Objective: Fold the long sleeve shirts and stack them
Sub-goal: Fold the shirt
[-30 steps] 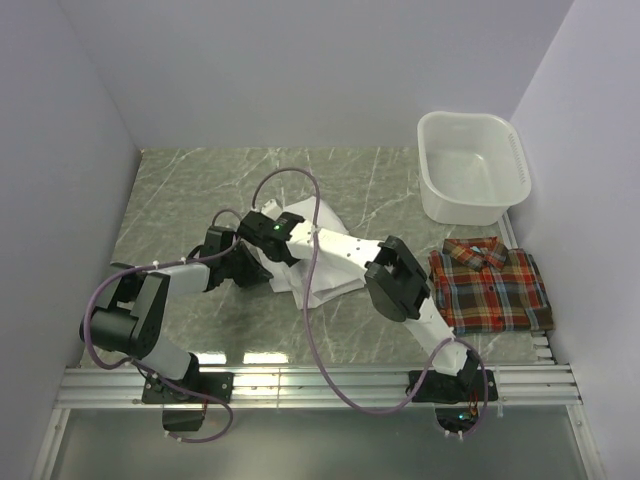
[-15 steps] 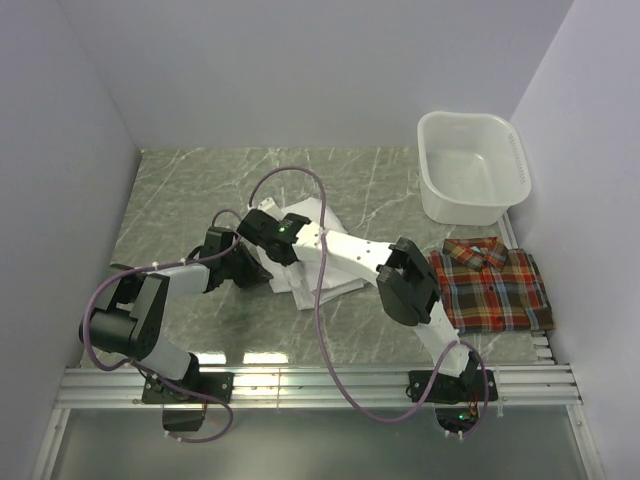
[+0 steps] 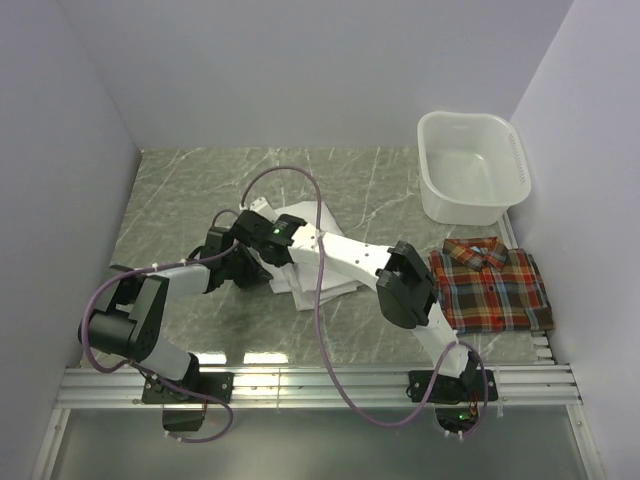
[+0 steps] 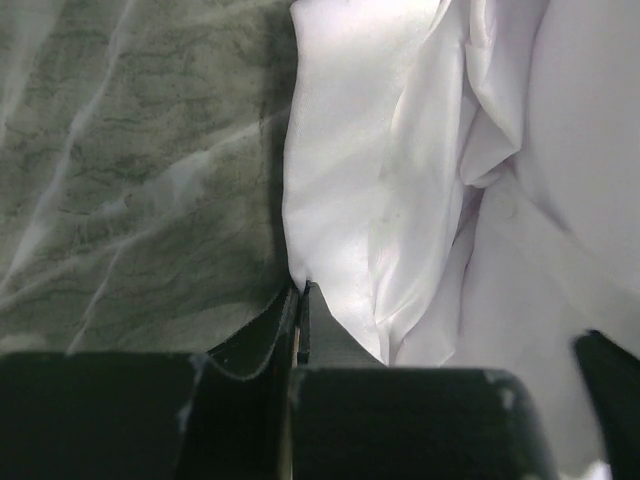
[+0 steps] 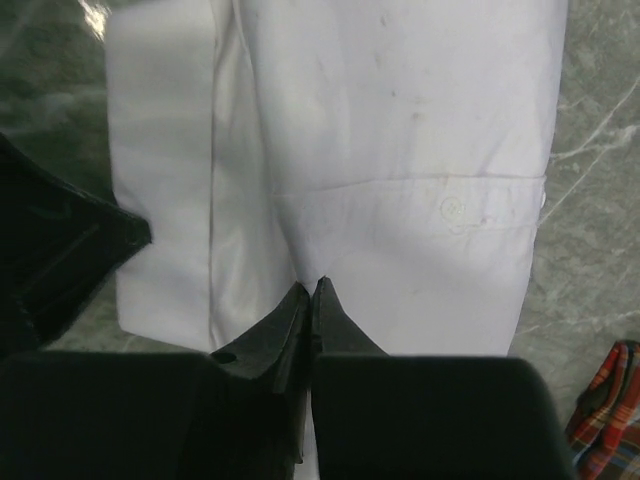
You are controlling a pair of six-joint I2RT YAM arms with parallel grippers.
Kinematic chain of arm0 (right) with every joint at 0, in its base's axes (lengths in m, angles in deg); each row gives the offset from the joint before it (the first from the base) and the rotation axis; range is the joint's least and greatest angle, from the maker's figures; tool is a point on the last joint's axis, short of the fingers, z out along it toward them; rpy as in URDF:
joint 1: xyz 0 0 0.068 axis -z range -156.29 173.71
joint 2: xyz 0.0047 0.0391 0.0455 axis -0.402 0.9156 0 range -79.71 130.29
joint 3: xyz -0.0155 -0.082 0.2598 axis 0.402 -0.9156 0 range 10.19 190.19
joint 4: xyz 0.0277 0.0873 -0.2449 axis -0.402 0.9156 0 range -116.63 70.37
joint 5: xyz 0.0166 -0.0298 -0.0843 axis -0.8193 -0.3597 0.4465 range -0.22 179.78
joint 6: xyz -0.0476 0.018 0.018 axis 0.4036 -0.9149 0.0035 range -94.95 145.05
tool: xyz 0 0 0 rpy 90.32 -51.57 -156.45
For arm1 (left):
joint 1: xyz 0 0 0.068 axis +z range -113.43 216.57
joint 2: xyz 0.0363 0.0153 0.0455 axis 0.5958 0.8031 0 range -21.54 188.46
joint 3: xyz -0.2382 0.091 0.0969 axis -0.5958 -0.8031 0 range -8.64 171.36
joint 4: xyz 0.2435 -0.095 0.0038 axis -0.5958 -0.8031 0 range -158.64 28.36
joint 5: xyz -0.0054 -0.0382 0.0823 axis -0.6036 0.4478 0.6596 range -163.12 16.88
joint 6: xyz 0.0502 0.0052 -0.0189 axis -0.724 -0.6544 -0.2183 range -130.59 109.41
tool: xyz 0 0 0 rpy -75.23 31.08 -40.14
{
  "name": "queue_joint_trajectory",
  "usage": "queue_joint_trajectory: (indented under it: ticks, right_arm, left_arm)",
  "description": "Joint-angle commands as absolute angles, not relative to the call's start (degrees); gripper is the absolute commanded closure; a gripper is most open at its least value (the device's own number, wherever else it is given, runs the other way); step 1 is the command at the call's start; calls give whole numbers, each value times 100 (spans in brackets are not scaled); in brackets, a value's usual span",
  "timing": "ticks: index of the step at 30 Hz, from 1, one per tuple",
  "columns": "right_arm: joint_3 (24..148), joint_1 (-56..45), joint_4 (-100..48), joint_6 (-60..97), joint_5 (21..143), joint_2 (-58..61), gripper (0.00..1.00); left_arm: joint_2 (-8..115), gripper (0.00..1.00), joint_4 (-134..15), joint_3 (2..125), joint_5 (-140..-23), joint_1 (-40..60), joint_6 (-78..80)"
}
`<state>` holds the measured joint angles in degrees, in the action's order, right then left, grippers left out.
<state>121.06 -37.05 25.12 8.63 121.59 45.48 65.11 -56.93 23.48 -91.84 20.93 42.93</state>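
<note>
The white long sleeve shirt (image 3: pixel 322 282) lies partly folded mid-table, much of it hidden under my right forearm. My left gripper (image 3: pixel 254 268) sits at its left edge. In the left wrist view the left gripper (image 4: pixel 303 286) is shut on a fold of the white cloth (image 4: pixel 400 180). My right gripper (image 3: pixel 254 222) reaches across the shirt from the right. Seen from the right wrist, that gripper (image 5: pixel 312 283) is shut, pinching the shirt (image 5: pixel 400 150) below a button. The plaid long sleeve shirt (image 3: pixel 490 287) lies folded at the right, its corner (image 5: pixel 608 412) showing.
A white plastic basin (image 3: pixel 472 165) stands at the back right, just behind the plaid shirt. The green marble table (image 3: pixel 180 190) is walled on three sides. A metal rail (image 3: pixel 320 385) runs along the near edge. Purple cables loop over both arms.
My right gripper has shut on the white shirt and shifted a little left, drawing the cloth with it. The left arm has stayed put.
</note>
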Motion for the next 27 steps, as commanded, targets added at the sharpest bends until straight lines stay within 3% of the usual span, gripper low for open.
queue_joint_trajectory:
  ticks: [1,5,8,11,20,25,27]
  right_arm:
    - [12716,-3738,2540,564,12204,4711,95]
    - [12647,-3703,2365,387,11879,4809,81]
    - [12401,-3703,2268,440,11729,4756,81]
    - [12076,-3711,2172,563,11790,4607,100]
    - [11733,-3711,2233,1266,12388,4202,100]
    - [11680,-3729,2180,1214,11809,4123,87]
    - [11680,-3729,2145,1091,11711,4045,70]
  left_arm:
    - [6336,99,-5742,2335,-9087,1996,4285]
    - [6292,99,-5751,2292,-9043,1978,4320]
    - [6222,99,-5829,2283,-8920,1978,4294]
    - [6160,100,-5891,2309,-8832,1978,4267]
    - [6222,99,-5944,2344,-8806,1978,4250]
    - [6151,99,-5970,2362,-8762,1978,4276]
    - [6081,98,-6014,2370,-8744,1978,4311]
